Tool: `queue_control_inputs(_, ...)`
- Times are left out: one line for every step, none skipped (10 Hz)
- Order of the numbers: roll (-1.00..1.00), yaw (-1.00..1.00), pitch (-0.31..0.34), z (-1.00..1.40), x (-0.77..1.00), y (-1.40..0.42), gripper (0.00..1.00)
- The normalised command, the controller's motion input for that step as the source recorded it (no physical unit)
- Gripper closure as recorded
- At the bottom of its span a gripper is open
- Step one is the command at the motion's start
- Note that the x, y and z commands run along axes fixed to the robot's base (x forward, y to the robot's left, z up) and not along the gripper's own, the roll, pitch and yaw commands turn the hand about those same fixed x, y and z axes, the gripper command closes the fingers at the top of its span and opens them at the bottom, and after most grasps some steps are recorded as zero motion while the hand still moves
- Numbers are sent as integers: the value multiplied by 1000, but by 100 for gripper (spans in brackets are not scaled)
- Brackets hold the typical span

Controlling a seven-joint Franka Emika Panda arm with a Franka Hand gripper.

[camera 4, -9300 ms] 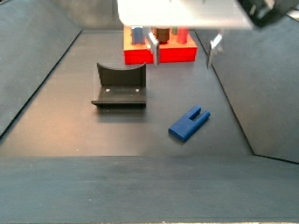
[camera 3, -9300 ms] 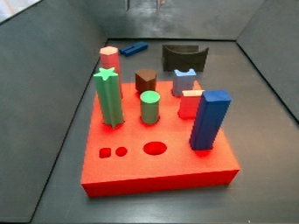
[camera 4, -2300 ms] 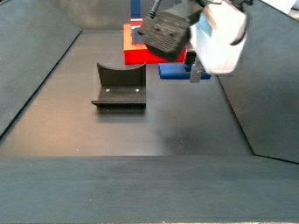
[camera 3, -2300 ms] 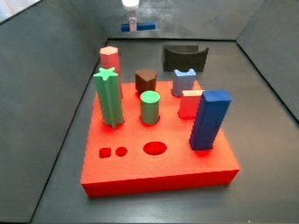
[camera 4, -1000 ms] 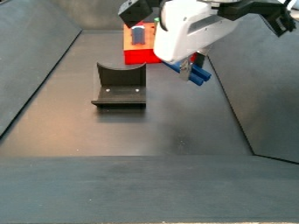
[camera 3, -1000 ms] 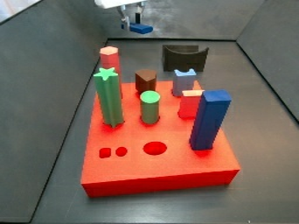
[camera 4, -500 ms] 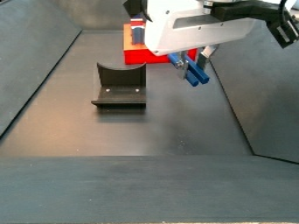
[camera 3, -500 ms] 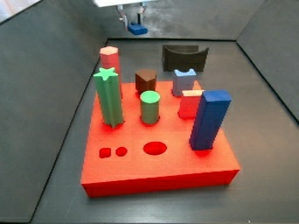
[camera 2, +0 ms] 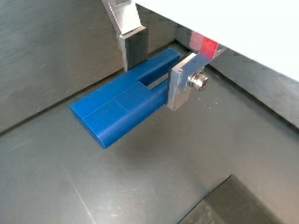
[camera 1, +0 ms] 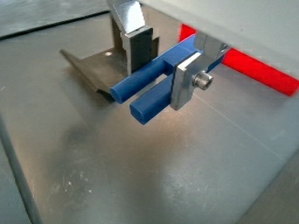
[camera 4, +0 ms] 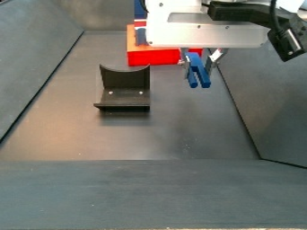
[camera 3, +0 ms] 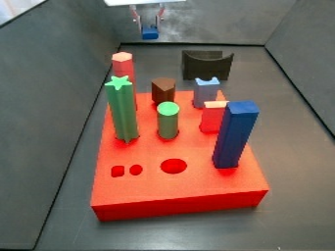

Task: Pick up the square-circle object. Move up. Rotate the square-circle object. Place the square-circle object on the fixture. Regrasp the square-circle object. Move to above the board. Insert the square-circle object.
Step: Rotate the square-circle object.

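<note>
Dark grey walls slope down to a flat grey floor (camera 4: 144,135). Above it hangs the tool (camera 1: 158,54), its silver fingers (camera 2: 184,77) pinching the square-circle object (camera 2: 122,105) (camera 4: 196,70), held clear of the floor with its long axis running out level from the fingers. Bare floor lies beneath; the fixture (camera 4: 122,89) stands near, the board (camera 3: 170,162) beyond.

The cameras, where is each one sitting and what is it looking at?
Wrist views: both ride on the arm and look down past the claw shut on the square-circle object.
Side view: beyond the board, facing the fixture.
Side view: opposite end, fixture nearer, claw above.
Shared: all show the blue object.
</note>
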Motion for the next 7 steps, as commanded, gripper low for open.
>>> queue_control_inputs(-76, -446, -93, -20, 32, 25, 100)
queue_control_inputs(-77, -229, -90, -24, 26, 24, 100)
queue_control_inputs(0, 0, 0, -1000, 0, 0, 100)
queue_control_inputs(-1, 46, -10, -1000, 9, 0, 100)
queue_control_inputs(-7, 45, -25, -1000, 19, 0, 100)
queue_control_inputs(-32, 39, -41, -1000, 28, -5, 100)
queue_control_inputs(-62, 29, -57, -1000, 38, -2, 100)
